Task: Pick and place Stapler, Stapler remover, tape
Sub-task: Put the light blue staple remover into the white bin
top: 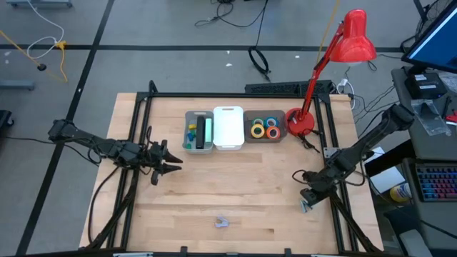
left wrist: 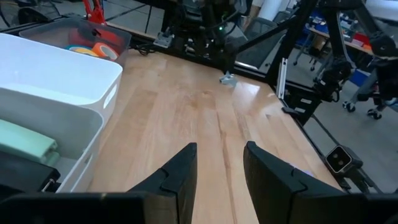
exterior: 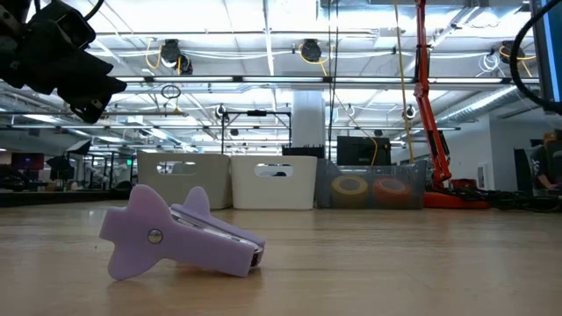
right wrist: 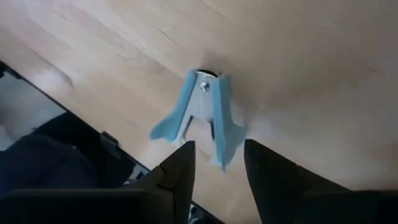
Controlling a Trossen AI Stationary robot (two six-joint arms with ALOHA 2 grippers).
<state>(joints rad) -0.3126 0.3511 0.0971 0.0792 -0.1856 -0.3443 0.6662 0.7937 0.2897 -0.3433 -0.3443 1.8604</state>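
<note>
A light blue stapler remover (right wrist: 200,118) lies flat on the wood near the table's right edge. My right gripper (right wrist: 217,144) hangs open just above it, slanting down, and one wing of the remover reaches toward the gap between the fingers; I see no touch. A purple stapler remover (top: 222,223) lies on its side near the front edge. A green stapler (top: 202,132) lies in the grey bin (top: 188,146). Several tape rolls (top: 265,127) sit in the clear bin (top: 282,132). My left gripper (top: 176,163) waits open at the left, roughly level, pointing toward the table's right.
A white bin (top: 228,128) stands between the grey and clear bins at the far side. A red desk lamp (top: 303,123) stands at the far right by the clear bin. Black frame rails (top: 136,178) run along both table sides. Bare wood lies between the arms.
</note>
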